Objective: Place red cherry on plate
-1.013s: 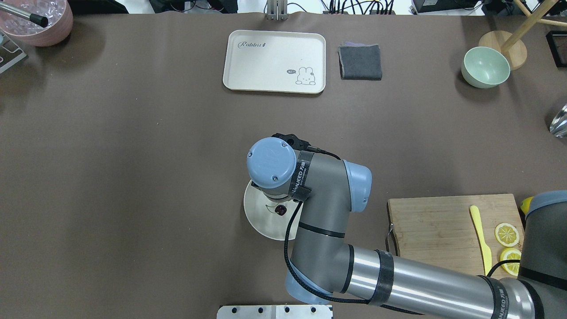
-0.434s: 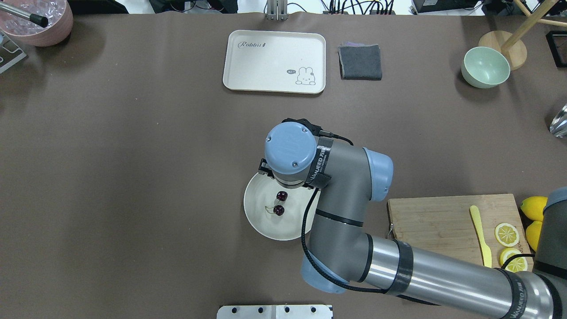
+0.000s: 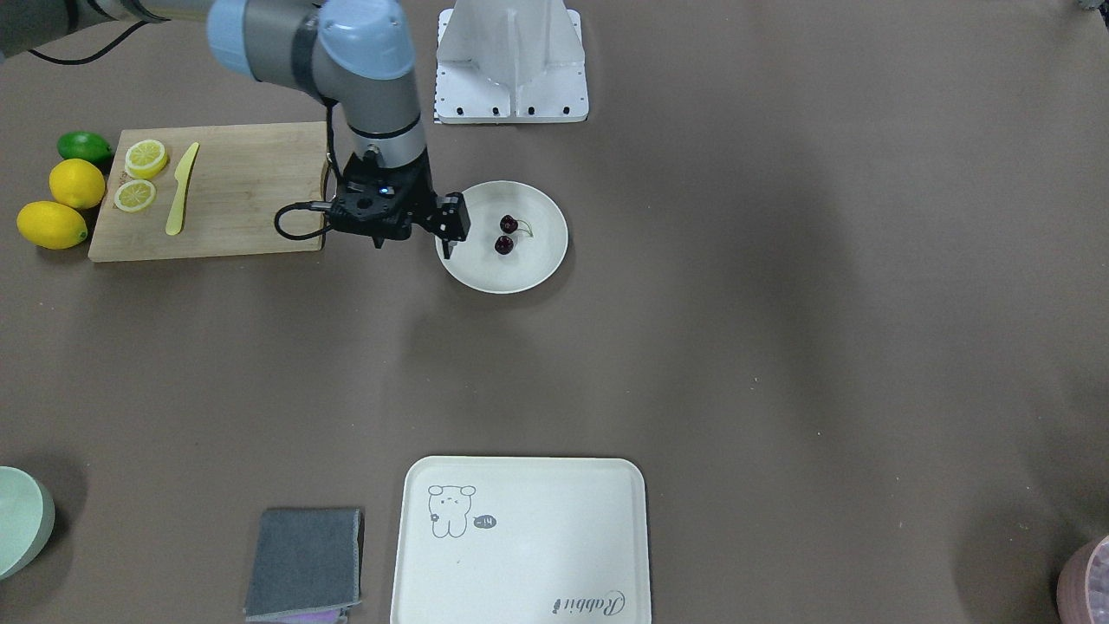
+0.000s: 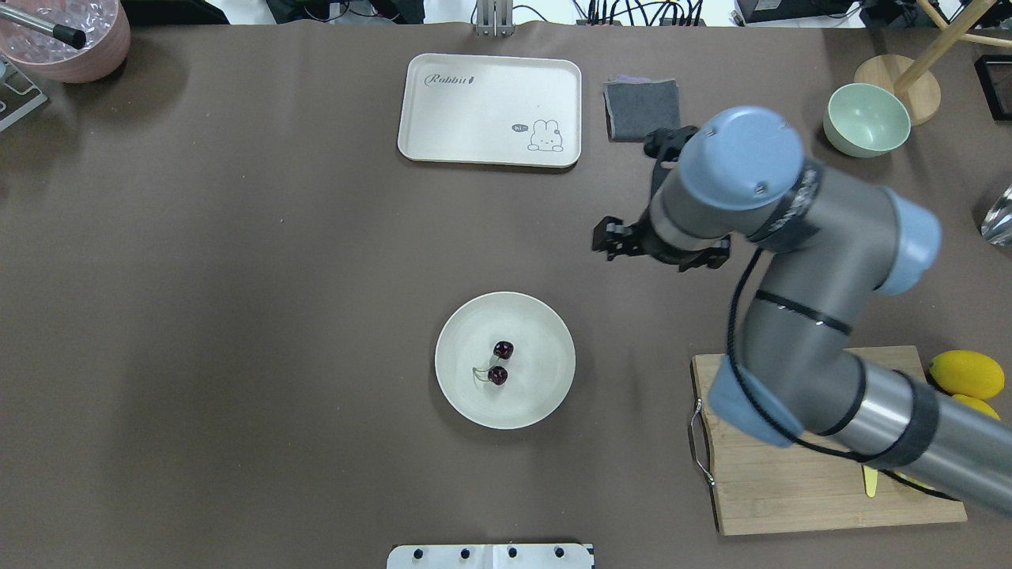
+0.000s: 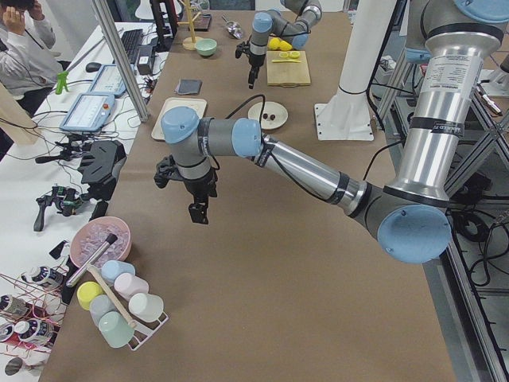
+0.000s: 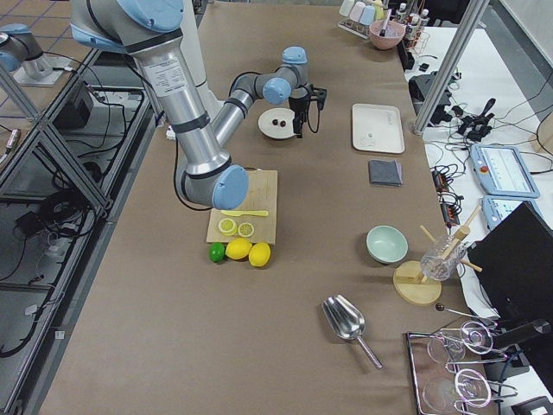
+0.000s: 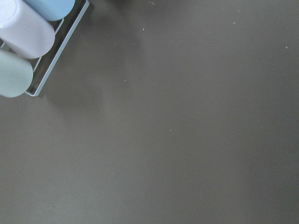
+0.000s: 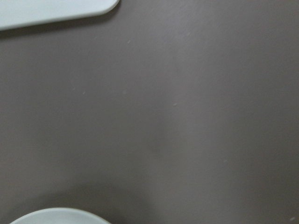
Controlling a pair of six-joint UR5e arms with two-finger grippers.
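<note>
Two dark red cherries (image 4: 497, 375) joined by a pale stem lie near the middle of the round cream plate (image 4: 538, 395), also seen from the front as the cherry (image 3: 503, 245) on the plate (image 3: 511, 276). My right gripper (image 4: 662, 249) is open and empty. In the overhead view it hangs above bare table, beyond and to the right of the plate. In the front view the right gripper (image 3: 414, 245) hangs at the plate's board-side rim. My left gripper (image 5: 195, 213) shows only in the exterior left view, over bare table; it is open and empty.
A rabbit tray (image 4: 490, 111), grey cloth (image 4: 632, 111) and green bowl (image 4: 866, 118) line the far edge. A cutting board (image 3: 243, 195) with a yellow knife (image 3: 182, 186) and lemon slices sits on the robot's right. A pink bowl (image 4: 71, 39) stands far left.
The right arm has drawn back from over the plate toward the far right. Both cherries now lie uncovered on the plate.
</note>
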